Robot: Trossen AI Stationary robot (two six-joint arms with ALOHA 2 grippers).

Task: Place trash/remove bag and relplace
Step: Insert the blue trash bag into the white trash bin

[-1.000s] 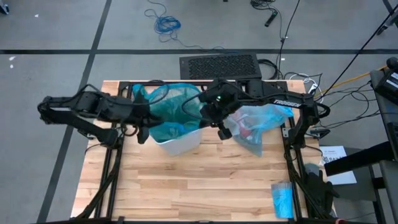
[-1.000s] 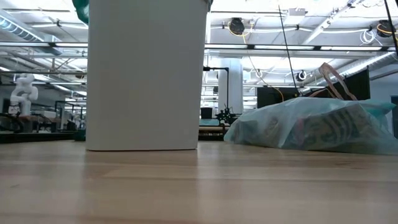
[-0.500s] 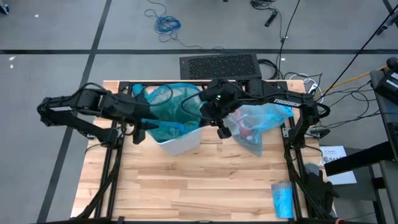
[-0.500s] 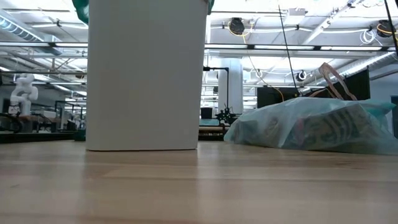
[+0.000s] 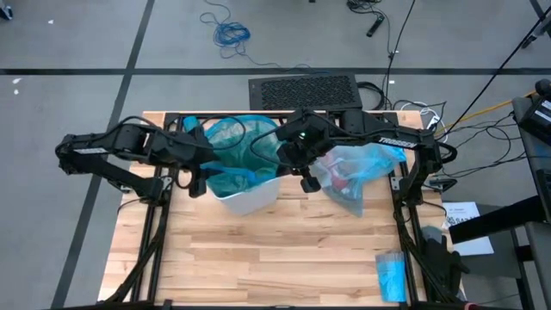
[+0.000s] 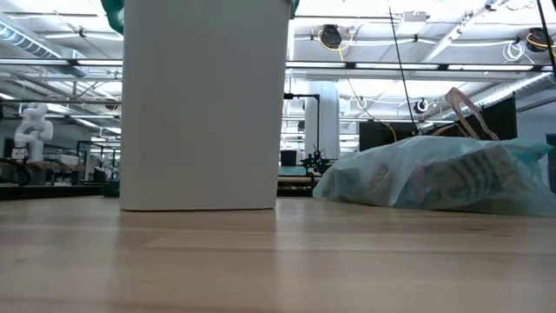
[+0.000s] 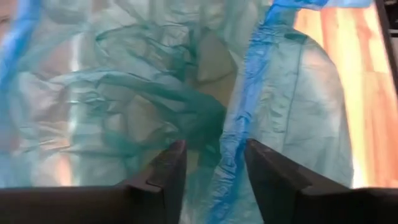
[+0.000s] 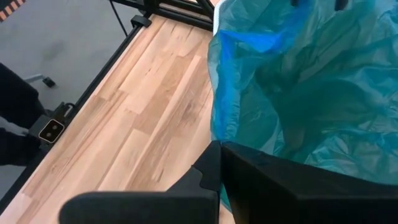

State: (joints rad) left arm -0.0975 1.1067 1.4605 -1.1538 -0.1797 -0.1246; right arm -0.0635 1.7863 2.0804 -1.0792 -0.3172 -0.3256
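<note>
left gripper (image 7: 211,168) sits half-open over the teal liner (image 7: 143,106) to spread it in the white bin (image 5: 250,198); right gripper (image 5: 303,176), pinched closed, pins the opposite rim

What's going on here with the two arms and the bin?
Both arms are fitting a teal-green bag into the white bin. The left gripper has its fingers open at the bag's blue hem, and the right gripper is shut at the opposite rim. The filled pale blue bag lies beside the bin.

Near tabletop (image 5: 258,258) bare — white bin (image 5: 250,200), filled bag (image 5: 357,168) behind
</note>
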